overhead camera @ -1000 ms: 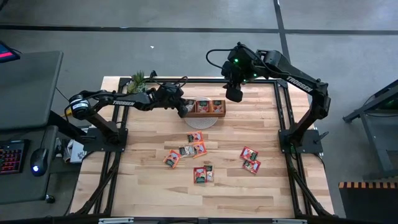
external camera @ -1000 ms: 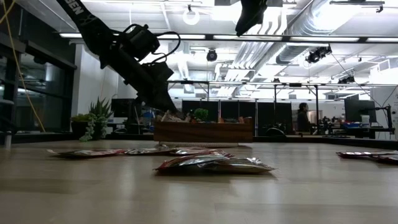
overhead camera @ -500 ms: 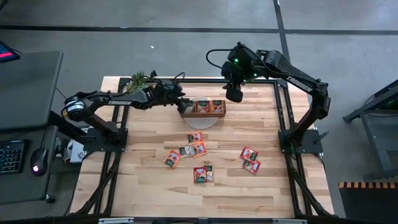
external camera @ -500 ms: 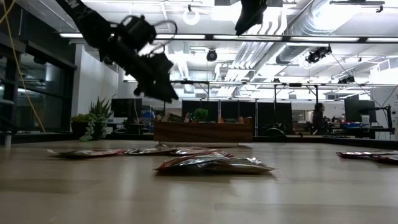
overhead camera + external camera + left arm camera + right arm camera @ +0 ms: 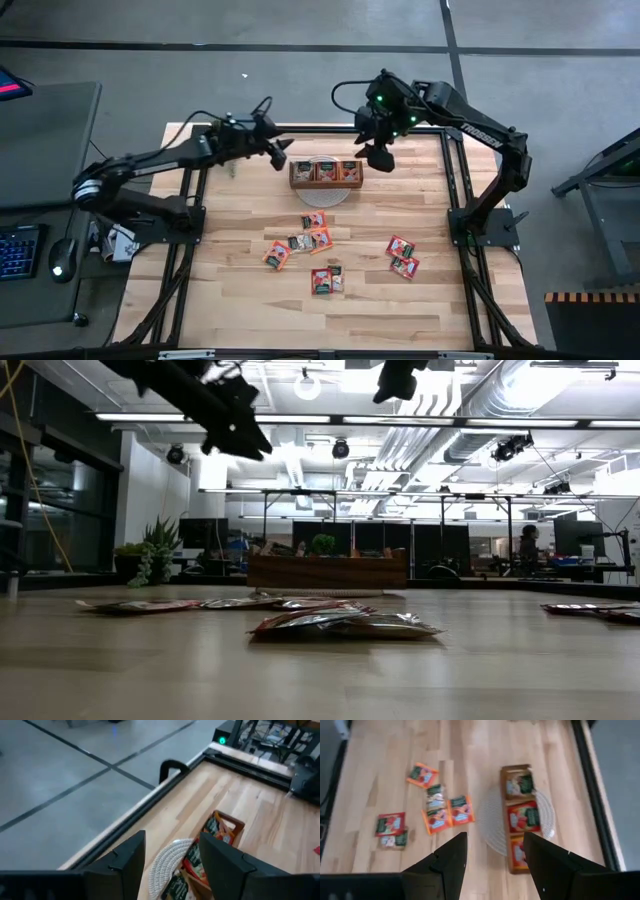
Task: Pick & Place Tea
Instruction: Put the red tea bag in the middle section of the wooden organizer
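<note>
Lifted and drawn back toward the table's far left, the left gripper [image 5: 283,157] now hangs clear of the brown wooden three-compartment tray [image 5: 326,173] it was dipping into a second ago; its jaws stand apart with nothing between them.

Small flat square tea sachets [image 5: 316,240], mostly red and orange with pale printed labels, lie scattered across the middle of the pale wooden table [image 5: 240,300]. One loose cluster sits just nearer than the tray, one pair [image 5: 326,281] lies nearer still, and another pair [image 5: 402,256] lies off to the right. Several more sachets already fill the tray's compartments. The tray rests on a round white woven mat [image 5: 322,193] at the far middle of the table.

These sachets look very light, thin and limp, with a glossy wrapper likely to slip. A pinch across one raised edge or corner seems the best hold, since they lie flat on the wood and some overlap.

Above the tray's far right end hovers the right gripper [image 5: 380,160], jaws apart and holding nothing. A small green potted plant [image 5: 222,127] stands at the far left edge.
</note>
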Robot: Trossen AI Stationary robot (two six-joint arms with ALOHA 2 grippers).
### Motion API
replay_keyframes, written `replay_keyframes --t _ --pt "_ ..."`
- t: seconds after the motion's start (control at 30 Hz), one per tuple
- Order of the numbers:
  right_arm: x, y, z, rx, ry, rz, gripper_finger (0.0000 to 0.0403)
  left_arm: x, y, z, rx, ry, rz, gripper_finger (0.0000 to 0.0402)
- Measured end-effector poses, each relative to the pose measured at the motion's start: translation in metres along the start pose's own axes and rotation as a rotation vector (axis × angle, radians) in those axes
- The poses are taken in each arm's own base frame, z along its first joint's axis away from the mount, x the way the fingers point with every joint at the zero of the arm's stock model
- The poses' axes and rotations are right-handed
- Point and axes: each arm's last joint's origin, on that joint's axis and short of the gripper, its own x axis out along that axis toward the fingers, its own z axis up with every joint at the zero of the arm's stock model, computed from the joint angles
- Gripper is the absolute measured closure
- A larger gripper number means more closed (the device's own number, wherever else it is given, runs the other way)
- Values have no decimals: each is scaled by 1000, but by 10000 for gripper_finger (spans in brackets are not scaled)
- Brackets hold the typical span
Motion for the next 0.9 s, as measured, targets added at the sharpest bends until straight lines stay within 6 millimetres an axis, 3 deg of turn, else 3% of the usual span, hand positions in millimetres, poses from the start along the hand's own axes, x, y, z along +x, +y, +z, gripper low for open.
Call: replay_keyframes --t 0.3,0.67,0.9 --pt "19 19 6 -70 35 56 212 -49 6 5 -8 -1 13 220" --pt "70 33 5 -84 200 159 212 -57 -8 -4 15 72 -45 220" --pt "78 42 -1 -18 293 200 212 -63 -25 -9 56 96 -115 220"
